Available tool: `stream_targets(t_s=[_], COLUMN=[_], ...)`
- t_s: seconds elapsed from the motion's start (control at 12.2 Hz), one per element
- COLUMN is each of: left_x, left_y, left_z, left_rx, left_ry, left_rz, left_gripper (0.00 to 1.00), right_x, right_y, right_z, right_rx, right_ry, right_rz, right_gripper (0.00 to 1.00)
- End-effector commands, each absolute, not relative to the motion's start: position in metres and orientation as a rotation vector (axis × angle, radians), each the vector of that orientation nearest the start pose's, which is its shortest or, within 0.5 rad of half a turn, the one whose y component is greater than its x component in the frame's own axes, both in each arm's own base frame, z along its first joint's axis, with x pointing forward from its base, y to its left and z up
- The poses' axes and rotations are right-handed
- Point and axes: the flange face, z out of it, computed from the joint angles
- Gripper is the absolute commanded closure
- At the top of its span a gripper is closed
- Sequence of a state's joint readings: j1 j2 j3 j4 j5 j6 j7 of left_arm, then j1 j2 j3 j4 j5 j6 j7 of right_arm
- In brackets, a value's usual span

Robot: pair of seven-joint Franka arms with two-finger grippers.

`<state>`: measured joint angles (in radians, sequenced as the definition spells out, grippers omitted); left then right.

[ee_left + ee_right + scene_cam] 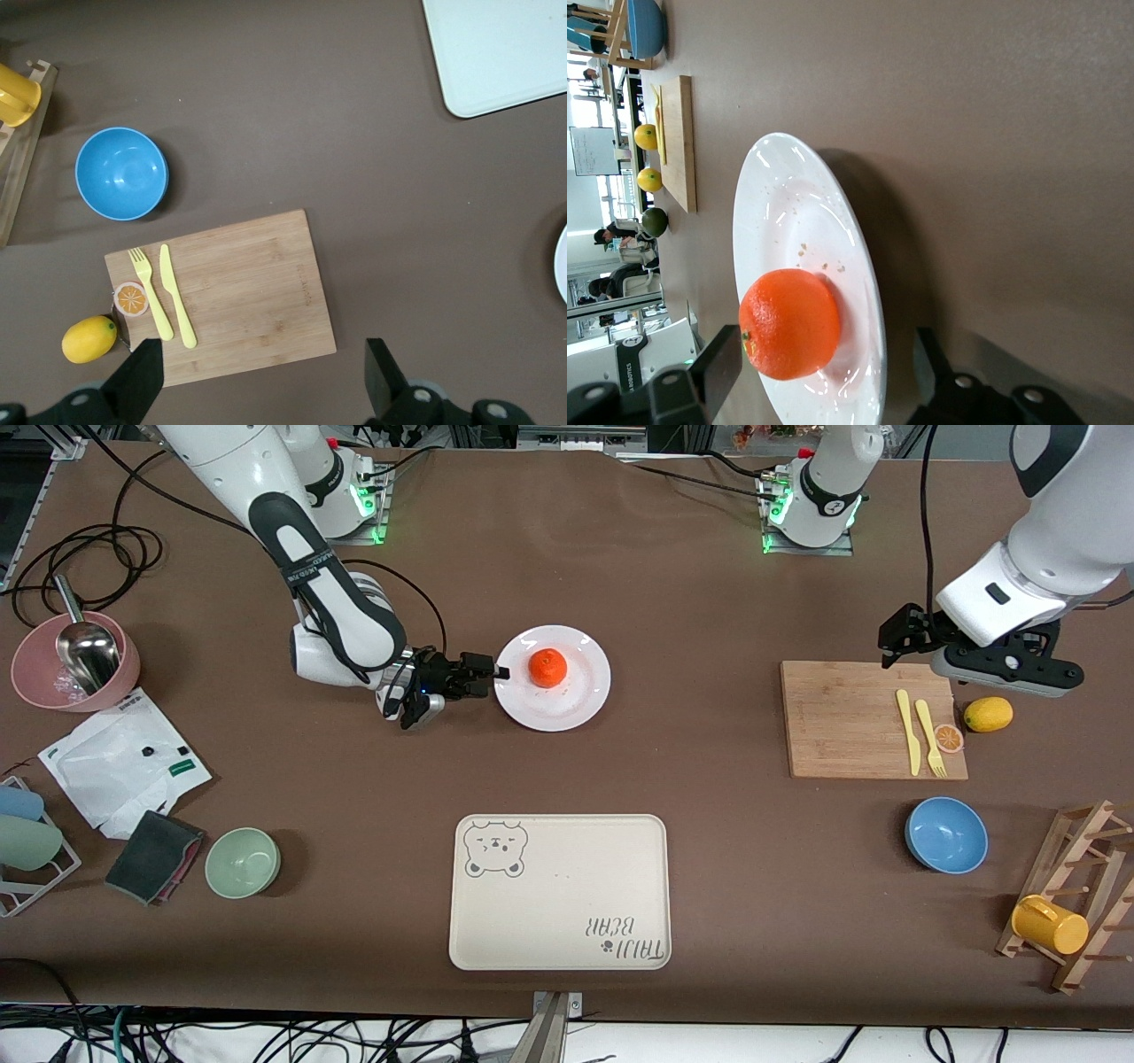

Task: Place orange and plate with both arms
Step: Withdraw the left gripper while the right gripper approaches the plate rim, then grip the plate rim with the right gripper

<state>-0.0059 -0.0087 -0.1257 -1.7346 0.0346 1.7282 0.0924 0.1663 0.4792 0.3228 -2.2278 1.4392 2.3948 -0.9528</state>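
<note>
The orange (pixel 547 667) sits on the white plate (pixel 576 695) in the middle of the table, toward the robots' bases. My right gripper (pixel 490 677) is low at the plate's rim on the right arm's side, open, with one finger on each side of the rim and not closed on it. The right wrist view shows the orange (pixel 788 323) on the plate (pixel 788 212) between the spread fingers of the right gripper (pixel 826 376). My left gripper (pixel 897 640) hovers open and empty over the cutting board's edge; the left wrist view also shows this gripper (pixel 261 376).
A wooden cutting board (pixel 850 717) holds a yellow knife, a fork and an orange slice (pixel 949 737), with a lemon (pixel 988 714) beside it. The cream bear tray (pixel 558 890) lies nearer the camera than the plate. A blue bowl (pixel 946 834), a green bowl (pixel 243 862) and a pink bowl (pixel 75 669) stand around.
</note>
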Motion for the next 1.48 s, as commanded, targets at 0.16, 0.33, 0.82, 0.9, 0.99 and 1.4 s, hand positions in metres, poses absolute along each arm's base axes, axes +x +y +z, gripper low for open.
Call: stream_targets(t_s=[0.16,0.33,0.82,0.9,0.99,1.4], left_x=[0.555,0.553,0.553,0.553,0.553,0.553], left_y=[-0.061,-0.059,-0.048,-0.049,-0.049,-0.041], left_z=[0.565,0.564,0.565,0.565,0.565,0.564], left_rx=[-3.138,-3.169,-3.169,-3.17,-3.17,-3.17], left_ry=[0.264,0.124,0.088,0.093,0.085,0.073], left_rz=[0.008,0.044,0.054,0.054,0.054,0.063], left_gripper=[0.0,0.0,0.0,0.0,0.0,0.0], right_x=[0.439,0.437,0.429,0.429,0.429,0.428], right_y=[0.263,0.262,0.257,0.257,0.257,0.258], right_z=[0.147,0.145,0.128,0.128,0.128,0.128], right_rx=[-2.215,-2.216,-2.21,-2.21,-2.21,-2.21], right_ry=[-0.163,-0.172,-0.18,-0.179,-0.177,-0.18], right_rz=[0.073,0.072,0.031,0.027,0.028,0.03], right_gripper=[0.37,0.43,0.51,0.53,0.58,0.77])
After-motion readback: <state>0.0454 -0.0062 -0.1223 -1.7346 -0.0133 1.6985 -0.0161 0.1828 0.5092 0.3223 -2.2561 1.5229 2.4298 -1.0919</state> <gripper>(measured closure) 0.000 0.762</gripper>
